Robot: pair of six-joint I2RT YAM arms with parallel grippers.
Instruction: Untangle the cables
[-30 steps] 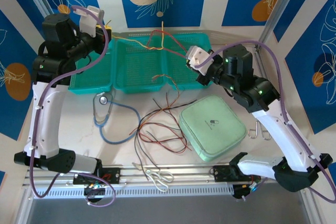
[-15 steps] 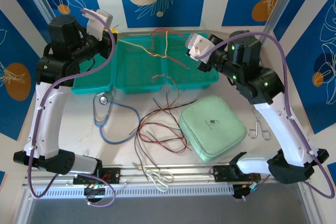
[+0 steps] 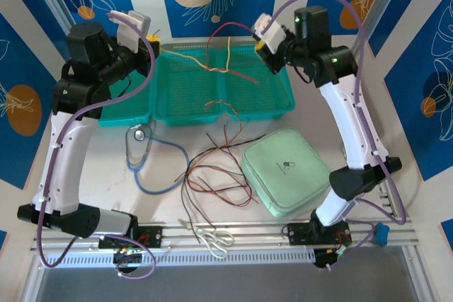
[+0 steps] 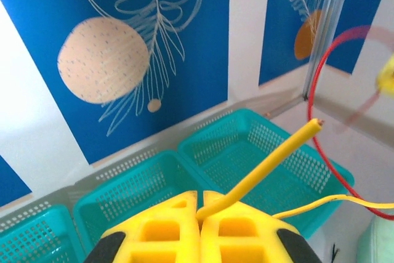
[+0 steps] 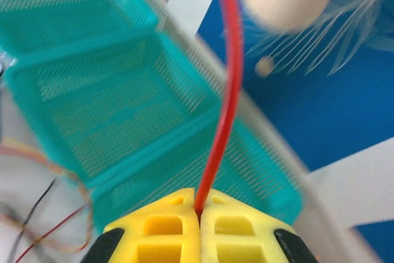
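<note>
- Moved toward 12 o'clock in the past second, the right gripper [image 3: 261, 42] now hangs above the far rim of the teal baskets [image 3: 191, 90], while the left gripper [image 3: 150, 40] has barely shifted.
- Red cable [image 3: 228, 26] arcs up from the right gripper, whose yellow fingers [image 5: 166, 220] are pressed together, pinching it.
- Yellow cable [image 3: 180, 56] runs from the left gripper, its fingers [image 4: 166, 226] likewise clamped on the strand, a short end poking free toward 1 o'clock in the left wrist view.
- Both strands meet in a twist over the middle basket.
- Loose cables [image 3: 212, 175], red, black and tan, lie tangled on the white table [image 3: 163, 206] at 6 o'clock of the baskets.
- Blue stethoscope [image 3: 141, 153] rests at the tangle's 9 o'clock, a mint case [image 3: 287, 171] at its 3 o'clock, and scissors [image 3: 212, 238] at 6 o'clock.
</note>
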